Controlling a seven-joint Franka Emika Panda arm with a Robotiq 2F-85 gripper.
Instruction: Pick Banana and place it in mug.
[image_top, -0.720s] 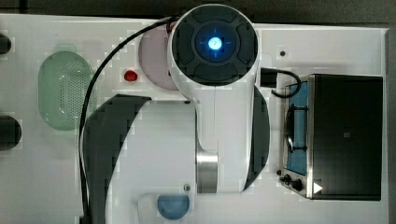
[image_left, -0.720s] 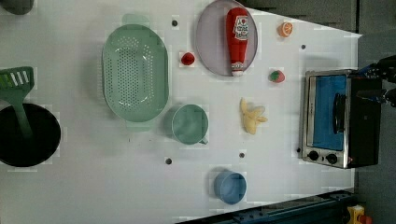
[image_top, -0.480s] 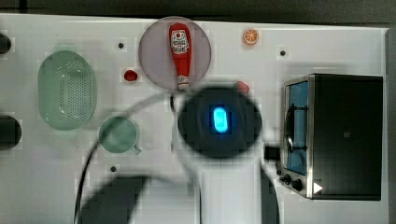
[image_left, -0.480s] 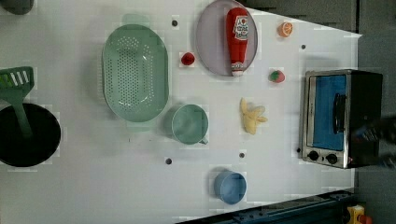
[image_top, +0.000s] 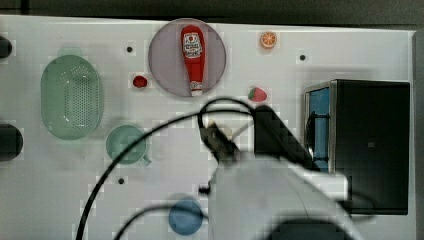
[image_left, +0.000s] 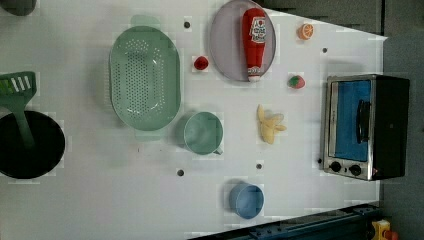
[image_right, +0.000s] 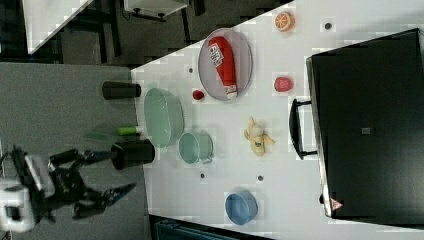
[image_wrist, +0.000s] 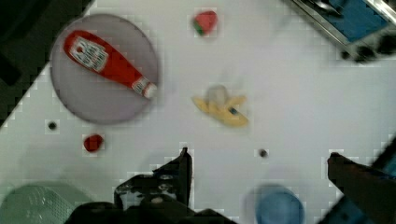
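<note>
— What was counted on the white table (image_left: 100, 200)?

— One banana (image_left: 269, 127), one green mug (image_left: 202, 133), one blue cup (image_left: 247, 200) and one oval green colander (image_left: 144, 77) were counted.

— And the rest?

— One ketchup bottle (image_left: 254, 42) was seen lying on one round plate (image_left: 223, 45). One orange slice (image_left: 305, 31), one strawberry (image_left: 296, 81) and one small red item (image_left: 201, 63), possibly a tomato, were noted. One toaster oven (image_left: 365, 127), one black pan (image_left: 30, 145) and one green spatula (image_left: 17, 92) were also tallied.
</note>
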